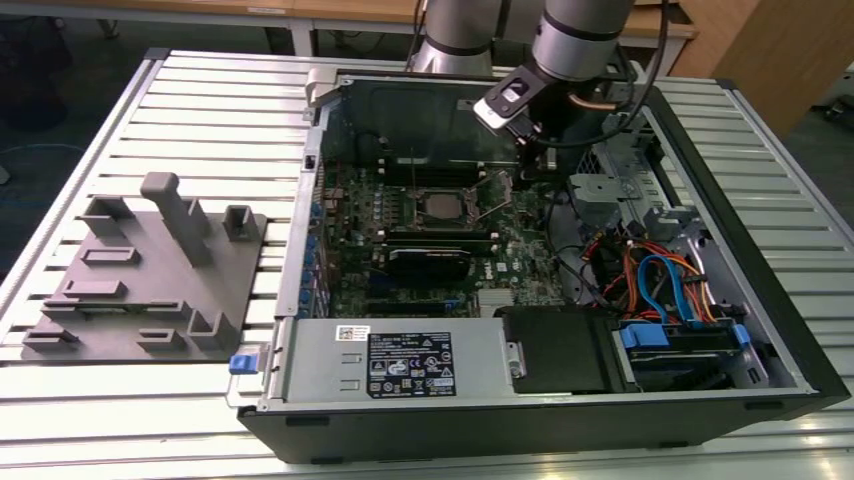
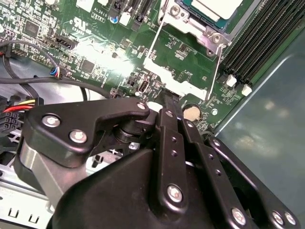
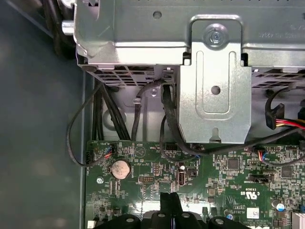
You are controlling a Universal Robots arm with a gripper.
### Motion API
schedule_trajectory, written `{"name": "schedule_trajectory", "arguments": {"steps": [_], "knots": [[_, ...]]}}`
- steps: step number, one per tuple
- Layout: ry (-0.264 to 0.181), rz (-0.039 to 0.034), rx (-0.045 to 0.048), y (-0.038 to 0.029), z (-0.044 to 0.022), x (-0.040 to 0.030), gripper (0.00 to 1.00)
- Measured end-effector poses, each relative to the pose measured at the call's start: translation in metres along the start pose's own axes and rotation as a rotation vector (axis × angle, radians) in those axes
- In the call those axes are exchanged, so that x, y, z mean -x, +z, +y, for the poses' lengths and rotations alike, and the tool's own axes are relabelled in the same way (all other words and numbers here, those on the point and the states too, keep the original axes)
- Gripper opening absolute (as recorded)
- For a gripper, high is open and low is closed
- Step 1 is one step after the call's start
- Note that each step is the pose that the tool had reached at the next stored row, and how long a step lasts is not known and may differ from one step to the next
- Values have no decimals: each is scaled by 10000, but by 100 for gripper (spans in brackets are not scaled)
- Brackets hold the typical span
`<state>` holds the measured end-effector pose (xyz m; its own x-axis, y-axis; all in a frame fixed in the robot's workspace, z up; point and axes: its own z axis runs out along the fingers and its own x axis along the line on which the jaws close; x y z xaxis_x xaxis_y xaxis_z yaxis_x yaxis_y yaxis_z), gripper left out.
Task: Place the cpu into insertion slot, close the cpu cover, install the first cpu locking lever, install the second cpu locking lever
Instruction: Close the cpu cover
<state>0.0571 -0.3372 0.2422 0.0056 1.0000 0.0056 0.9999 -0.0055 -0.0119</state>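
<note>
While fingers (image 2: pixel 167 121) sit pinched together, cpu (image 2: pixel 214 5) lies near, untouched

A black label (image 1: pixel 410 365) packed with white print and symbols sits on the grey metal box (image 1: pixel 307 375) at the front of the computer case (image 1: pixel 534 432), with a small white sticker (image 1: pixel 351 332) by its upper left corner. I can't read either from here. The motherboard (image 3: pixel 224 174) carries fine white lettering and a white barcode sticker (image 3: pixel 252 212), also too small to read.
</note>
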Motion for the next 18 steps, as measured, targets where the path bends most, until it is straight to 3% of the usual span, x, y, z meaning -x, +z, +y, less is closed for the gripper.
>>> {"name": "schedule_trajectory", "arguments": {"steps": [18], "knots": [[1, -2, 0, 1, -128, -14, 10]]}}
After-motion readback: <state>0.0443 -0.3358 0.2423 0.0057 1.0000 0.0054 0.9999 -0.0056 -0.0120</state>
